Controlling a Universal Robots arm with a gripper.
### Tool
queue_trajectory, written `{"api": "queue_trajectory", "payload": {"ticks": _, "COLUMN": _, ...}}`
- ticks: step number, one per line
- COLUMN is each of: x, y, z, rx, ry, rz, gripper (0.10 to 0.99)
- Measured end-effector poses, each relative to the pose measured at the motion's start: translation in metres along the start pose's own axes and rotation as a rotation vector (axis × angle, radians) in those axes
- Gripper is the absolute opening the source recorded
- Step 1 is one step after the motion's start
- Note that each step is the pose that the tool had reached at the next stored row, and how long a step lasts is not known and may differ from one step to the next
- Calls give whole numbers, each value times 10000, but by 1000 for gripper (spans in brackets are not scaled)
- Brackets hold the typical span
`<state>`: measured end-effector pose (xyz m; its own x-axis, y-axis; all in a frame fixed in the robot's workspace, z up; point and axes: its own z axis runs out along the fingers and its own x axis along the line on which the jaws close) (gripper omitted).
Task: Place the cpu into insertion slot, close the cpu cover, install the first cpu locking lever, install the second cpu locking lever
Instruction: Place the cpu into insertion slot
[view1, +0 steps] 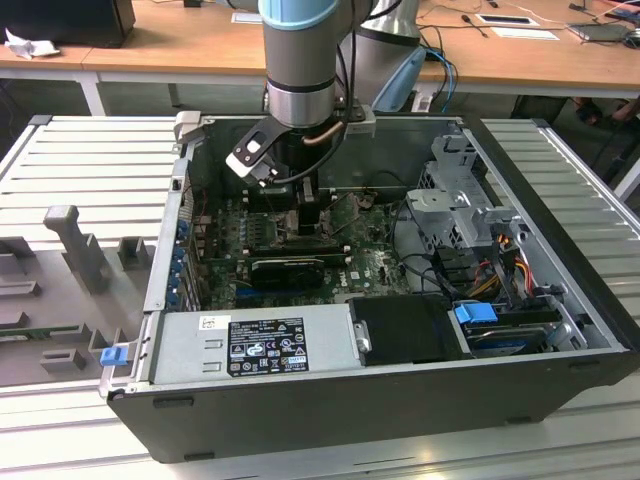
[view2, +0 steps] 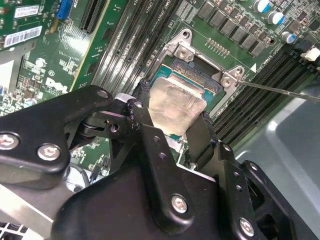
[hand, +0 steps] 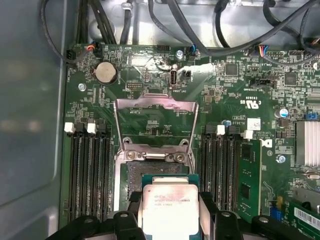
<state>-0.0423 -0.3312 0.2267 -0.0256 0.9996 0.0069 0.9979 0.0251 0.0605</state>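
Gripper (view2: 171, 119) clenched on the cpu (hand: 169, 207) by two opposite edges, held just over the slot (hand: 149, 171) w/ cover (hand: 152, 104) flipped open beyond it — light, stiff, slick-topped, prob. fragile on the underside, so edge grip only, level & gentle — can't tell if it's seated.

Both wrist views closely share insertion slot (hand: 134, 172) (view2: 202, 75).

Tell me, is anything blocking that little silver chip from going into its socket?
Nothing visible does. The cpu sits in the gripper just over the insertion slot, whose dark bed is bare, and the cpu cover stands swung up, away from it.
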Motion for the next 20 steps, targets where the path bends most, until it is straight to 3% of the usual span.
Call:
{"api": "queue_trajectory", "payload": {"ticks": 7, "x": 39, "y": -7, "z": 60, "rx": 3, "ry": -14, "rz": 352, "gripper": 533}}
{"api": "queue_trajectory", "payload": {"ticks": 20, "x": 91, "y": -9, "z": 179, "rx": 3, "ry": -12, "rz": 365, "gripper": 533}}
